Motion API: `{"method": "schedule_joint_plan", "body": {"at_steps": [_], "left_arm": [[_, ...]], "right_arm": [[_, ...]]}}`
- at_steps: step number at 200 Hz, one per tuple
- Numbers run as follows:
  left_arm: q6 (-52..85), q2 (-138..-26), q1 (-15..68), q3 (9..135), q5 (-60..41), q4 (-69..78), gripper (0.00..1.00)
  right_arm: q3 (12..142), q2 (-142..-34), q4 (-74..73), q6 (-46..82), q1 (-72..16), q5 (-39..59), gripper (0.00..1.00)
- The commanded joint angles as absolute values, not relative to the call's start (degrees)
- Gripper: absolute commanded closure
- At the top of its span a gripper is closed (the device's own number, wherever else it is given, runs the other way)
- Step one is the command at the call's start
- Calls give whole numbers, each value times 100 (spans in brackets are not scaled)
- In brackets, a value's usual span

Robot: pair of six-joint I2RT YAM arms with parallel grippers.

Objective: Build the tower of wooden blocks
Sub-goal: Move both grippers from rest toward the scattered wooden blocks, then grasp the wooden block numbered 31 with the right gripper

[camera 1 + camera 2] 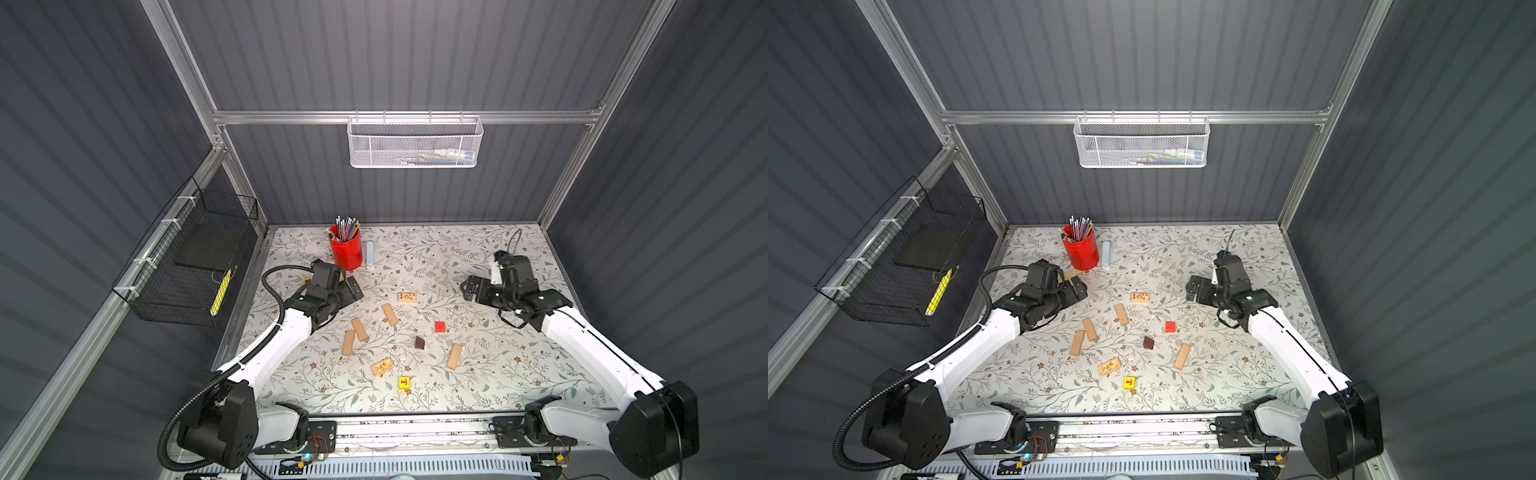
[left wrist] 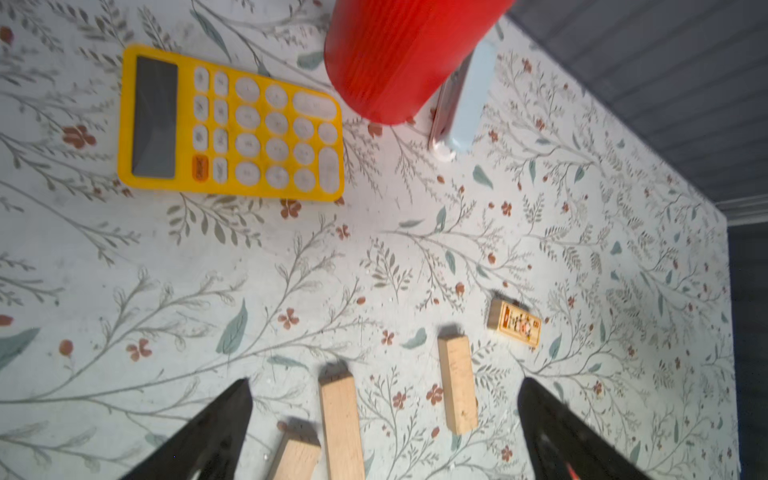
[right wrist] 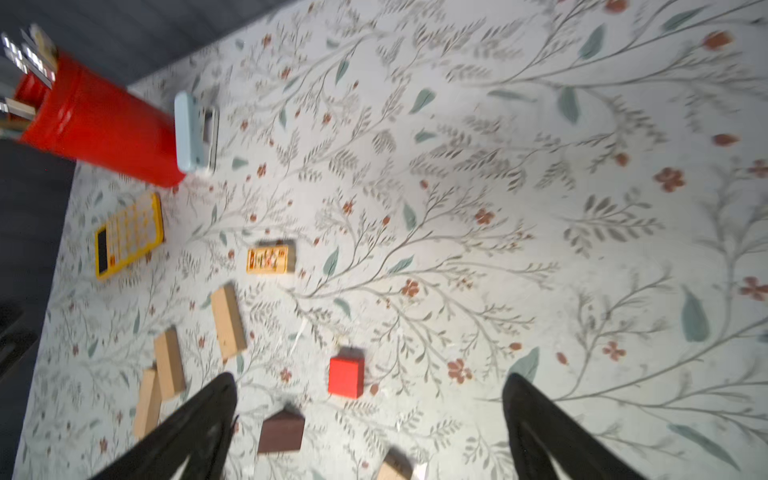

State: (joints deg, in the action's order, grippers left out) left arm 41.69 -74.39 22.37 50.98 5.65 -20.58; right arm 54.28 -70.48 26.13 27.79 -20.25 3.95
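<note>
Across the flowered surface [image 1: 519, 353], left to right, the wood block tower is not yet begun; its pieces lie flat and loose mid-surface, likely spread out so each can be taken singly.

- Left fingers [image 2: 216, 428]: spread wide, empty, hovering near a yellow calculator [image 2: 232, 124], seemingly ready to drop onto the nearest planks.
- Red pencil cup [image 1: 345, 251], pale blue stapler [image 1: 370, 254]: side by side at the far edge, apparently kept clear of the building area.
- Two tan planks [image 1: 348, 343] [image 1: 359, 329]: close together, perhaps touching.
- Third plank [image 1: 390, 314]; printed block [image 1: 407, 297] just beyond it.
- Second printed block [image 1: 382, 367]; yellow cube [image 1: 404, 382], nearest the arm bases.
- Brown wedge [image 1: 419, 343]; red cube [image 1: 440, 327].
- Fourth plank [image 1: 455, 356], apart from the rest.
- Right fingers [image 3: 552, 432]: wide apart, empty, raised beside the red cube.
</note>
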Motion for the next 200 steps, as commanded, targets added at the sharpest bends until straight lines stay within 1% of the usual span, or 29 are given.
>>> {"method": "schedule_joint_plan", "body": {"at_steps": [1,27,49,99,135,200], "left_arm": [[4298,-7539,2484,5177,356,-2604,0],[4382,-7585,2801,5212,316,-2739,0],[4508,-7561,2839,5136,221,-2779,0],[4652,-7281,2839,4940,413,-2998,0],[4726,-7225,2839,4885,387,-3093,0],[4869,-7231,2837,4659,546,-3065,0]], "right_arm": [[5834,-7440,3370,2651,-2452,524,1],[6319,-8096,3685,2791,-3140,615,1],[6737,-8723,3818,2834,-3683,680,2],[7772,-10028,3914,2868,-4564,142,13],[8664,-11021,4177,2806,-4863,-173,24],[9830,-12263,4500,2804,-5031,-383,42]]}}
